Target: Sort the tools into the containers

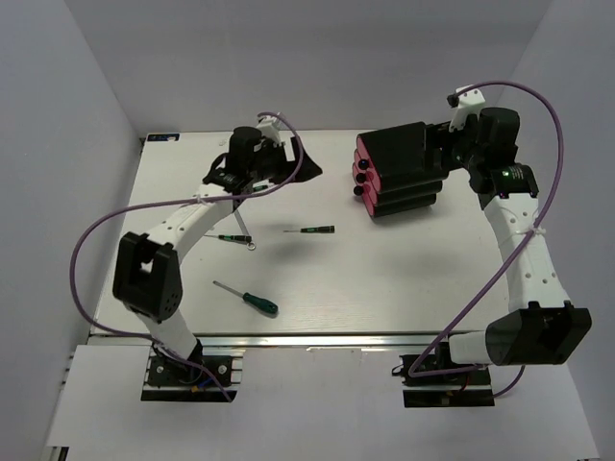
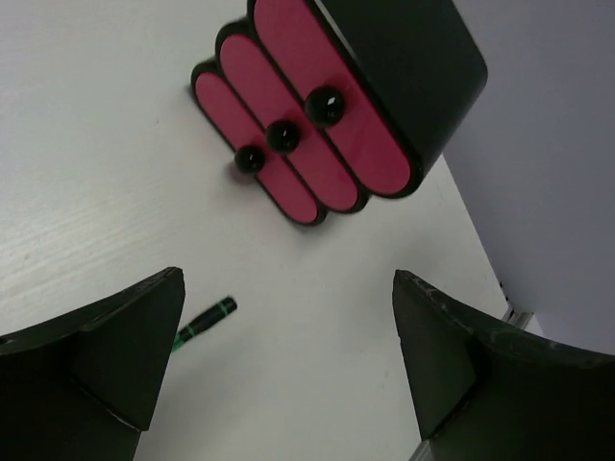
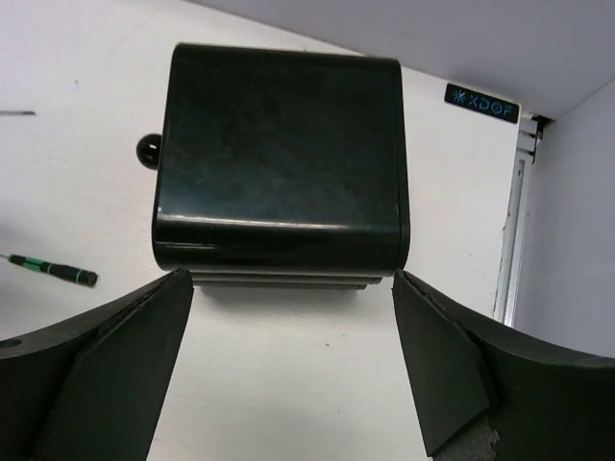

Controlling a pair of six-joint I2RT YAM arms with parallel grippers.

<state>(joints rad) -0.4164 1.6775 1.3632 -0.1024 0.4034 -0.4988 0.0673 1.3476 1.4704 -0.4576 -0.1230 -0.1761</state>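
Black cabinet at far right, three pink-red drawers facing left, green-handled screwdriver near front, precision screwdriver mid-table

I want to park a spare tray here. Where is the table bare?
Widest bare patch: near-right table, bordered by the green-handled screwdriver, the cabinet and the right arm. A narrower gap lies between the left gripper and the cabinet. Crowded mid-left, around the precision screwdriver and left arm.
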